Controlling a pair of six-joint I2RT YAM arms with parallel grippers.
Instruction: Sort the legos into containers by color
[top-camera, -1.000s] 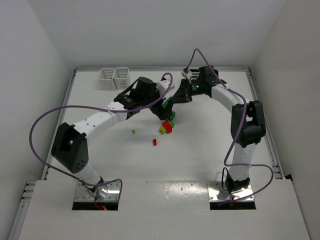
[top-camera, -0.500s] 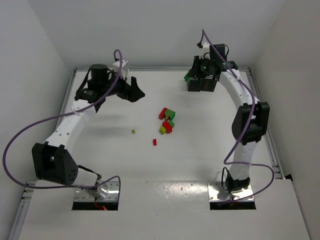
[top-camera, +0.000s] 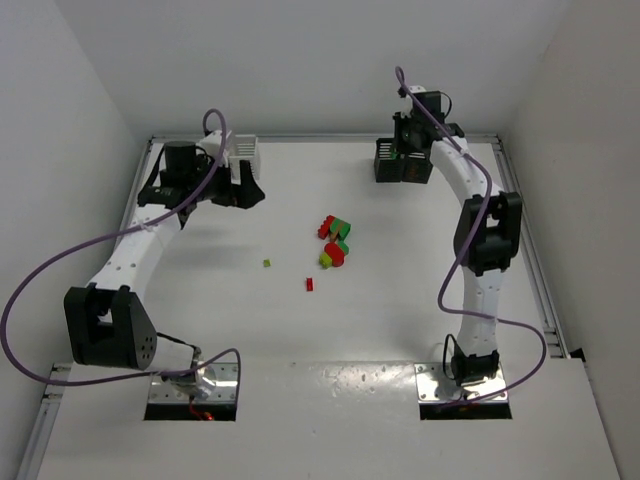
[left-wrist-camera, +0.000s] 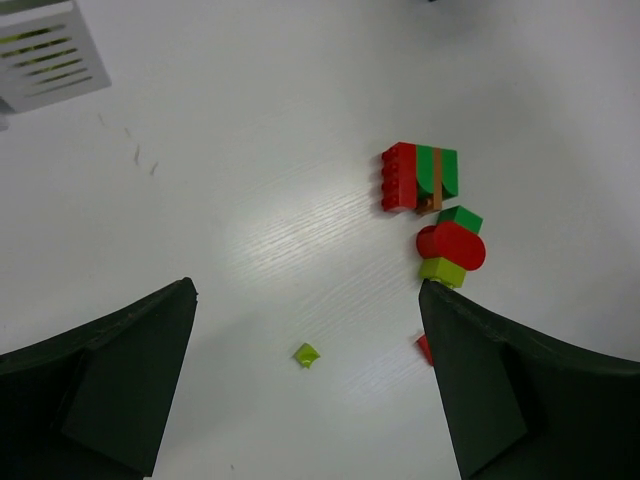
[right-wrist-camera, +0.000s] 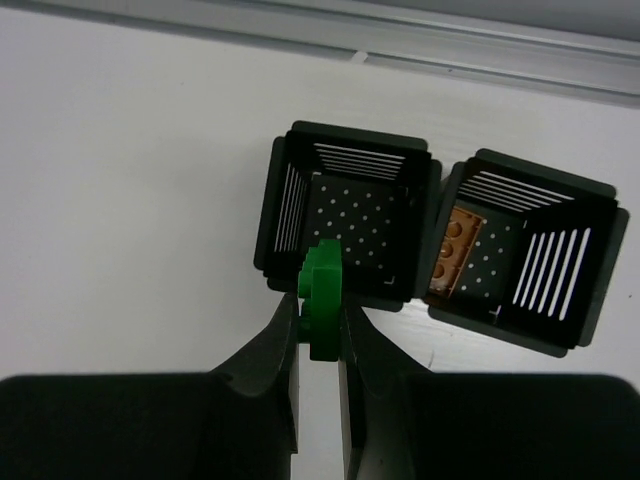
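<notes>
1. Legos (top-camera: 335, 240) lie mostly in one loose heap at the middle of the worktop (top-camera: 420, 290), red, green and yellow-green pieces touching. A yellow-green bit (top-camera: 267, 264) and a red bit (top-camera: 309, 284) lie apart on the near side. The heap looks the same as half a second ago.
2. Both arms have left that heap, where they crowded together a second ago. The left arm (top-camera: 130, 250) has swung out to the far-left corner, beside the white bins (top-camera: 243, 150). The left end effector (left-wrist-camera: 308, 295) is released, its jaws spread wide with nothing between them, and its camera looks back at the heap.
3. The right arm (top-camera: 480, 230) has gone to the far right. The right end effector (right-wrist-camera: 320, 325) is clenched on a green lego (right-wrist-camera: 322, 285), held over the near wall of a black bin (right-wrist-camera: 345, 215) that appears empty. The neighbouring black bin (right-wrist-camera: 520, 250) holds a brown piece (right-wrist-camera: 455, 250).
4. One green piece seems about to be dropped. It probably needs a small push forward to clear the rim. The rest on the worktop is unsorted.
</notes>
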